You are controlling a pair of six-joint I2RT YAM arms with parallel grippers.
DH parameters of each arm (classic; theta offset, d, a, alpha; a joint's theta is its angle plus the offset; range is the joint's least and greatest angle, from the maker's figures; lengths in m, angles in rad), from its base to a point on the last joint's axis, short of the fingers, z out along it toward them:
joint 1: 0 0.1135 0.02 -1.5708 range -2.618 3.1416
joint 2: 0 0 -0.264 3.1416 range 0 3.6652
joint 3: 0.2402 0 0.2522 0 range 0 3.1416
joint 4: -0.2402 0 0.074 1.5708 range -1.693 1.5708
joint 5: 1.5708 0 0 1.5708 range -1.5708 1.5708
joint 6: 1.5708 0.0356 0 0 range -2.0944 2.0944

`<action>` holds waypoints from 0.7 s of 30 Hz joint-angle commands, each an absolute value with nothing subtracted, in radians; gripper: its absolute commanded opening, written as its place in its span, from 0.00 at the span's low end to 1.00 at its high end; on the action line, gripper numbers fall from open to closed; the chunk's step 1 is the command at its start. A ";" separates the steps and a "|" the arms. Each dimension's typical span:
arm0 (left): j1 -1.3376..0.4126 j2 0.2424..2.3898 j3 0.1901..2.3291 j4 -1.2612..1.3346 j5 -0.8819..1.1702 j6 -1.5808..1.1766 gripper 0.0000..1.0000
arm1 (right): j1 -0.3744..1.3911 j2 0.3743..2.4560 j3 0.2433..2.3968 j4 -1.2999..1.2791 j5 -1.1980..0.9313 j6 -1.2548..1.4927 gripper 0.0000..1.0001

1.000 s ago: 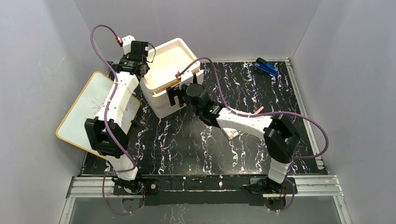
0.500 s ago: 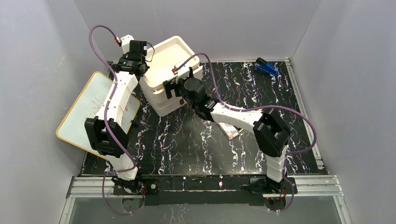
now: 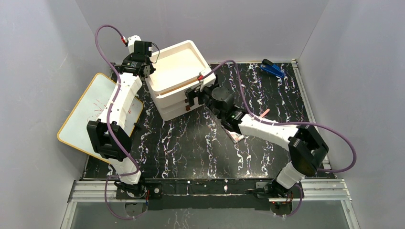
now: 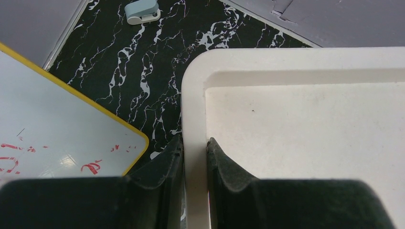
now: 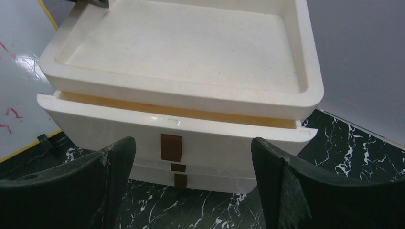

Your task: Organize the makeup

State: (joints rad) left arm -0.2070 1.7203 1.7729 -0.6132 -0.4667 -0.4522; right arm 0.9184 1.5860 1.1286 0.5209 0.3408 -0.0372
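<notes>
A white drawer box [image 3: 177, 78] stands at the back left of the table. My left gripper [image 3: 147, 72] is shut on the rim of its top tray [image 4: 193, 95], one finger outside and one inside [image 4: 195, 149]. My right gripper [image 3: 192, 97] hangs open just in front of the box's upper drawer [image 5: 224, 140], which is out a crack, with its brown tab [image 5: 171, 146] between my jaws [image 5: 193, 149] but untouched. Of the makeup, a palette corner [image 3: 235, 137] shows under the right arm, and a thin pink stick [image 3: 264, 113] lies beside it. The top tray holds nothing.
A yellow-edged whiteboard [image 3: 95, 114] lies to the left of the box, partly off the mat. A blue stapler-like object [image 3: 273, 69] sits at the back right. A small pale-blue item [image 4: 142, 10] lies near the back wall.
My right gripper went in at the drawer front, then drew back to the right, still open. The box has turned slightly. The left gripper keeps its hold.
</notes>
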 commanded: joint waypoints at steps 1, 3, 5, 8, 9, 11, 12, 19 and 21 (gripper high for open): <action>-0.244 1.755 1.759 -0.799 -0.299 -0.465 0.00 | 0.922 1.617 1.092 0.508 0.337 -0.013 0.99; -0.245 1.753 1.757 -0.800 -0.299 -0.465 0.00 | 0.922 1.651 1.109 0.507 0.324 -0.008 0.99; -0.247 1.749 1.754 -0.801 -0.301 -0.463 0.00 | 0.922 1.692 1.139 0.510 0.313 -0.008 0.99; -0.248 1.743 1.751 -0.804 -0.297 -0.463 0.00 | 0.920 1.767 1.203 0.523 0.292 -0.008 0.99; -0.248 1.741 1.750 -0.804 -0.296 -0.463 0.00 | 0.919 1.794 1.230 0.528 0.286 -0.013 0.99; -0.250 1.736 1.744 -0.803 -0.293 -0.461 0.00 | 0.915 1.853 1.290 0.530 0.271 -0.019 0.99; -0.249 1.734 1.742 -0.804 -0.293 -0.460 0.00 | 0.910 1.877 1.334 0.531 0.264 -0.022 0.99; -0.250 1.726 1.739 -0.808 -0.302 -0.450 0.00 | 0.896 1.988 1.505 0.489 0.240 -0.041 0.99; -0.250 1.726 1.739 -0.808 -0.304 -0.448 0.00 | 0.895 1.989 1.493 0.494 0.236 -0.037 0.99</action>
